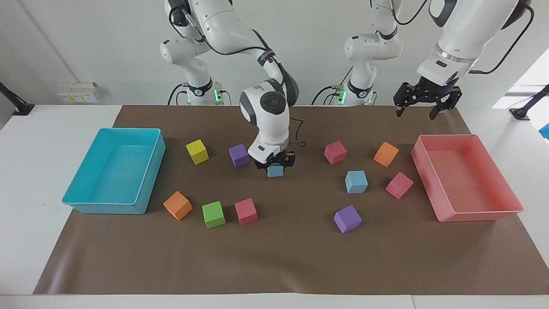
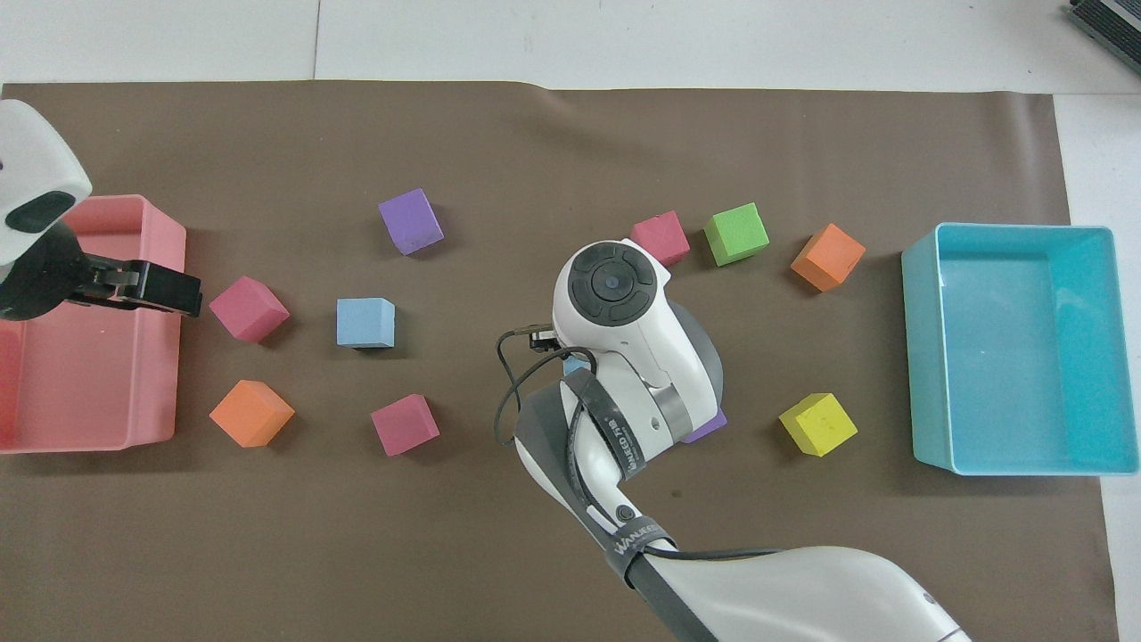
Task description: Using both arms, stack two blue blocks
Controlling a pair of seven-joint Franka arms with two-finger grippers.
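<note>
One blue block [image 1: 275, 170] is held in the right gripper [image 1: 275, 163] jaws over mid-worktop; the other blue block [image 1: 356, 181] sits unstacked toward the left arm's end. The left gripper [image 1: 422, 103] waits, jaws wide, above the pink tray [image 1: 476, 213].

We've got two white arms w/ glossy rounded shells, segments joined by dark grey/black bands. Right arm [image 1: 266, 111]: round dark grey cap w/ concentric rings on its wrist joint, black sleeve strapped along the forearm, grey lettering on the strap seen from overhead, thin black cable looping out near the wrist. Right gripper [image 1: 275, 165]: small, black. Left arm [image 1: 454, 38]: same white shell, silver ring above the wrist, black cable arcing off it. Left gripper [image 1: 422, 105]: black, angular links. Bases show green lights.
</note>
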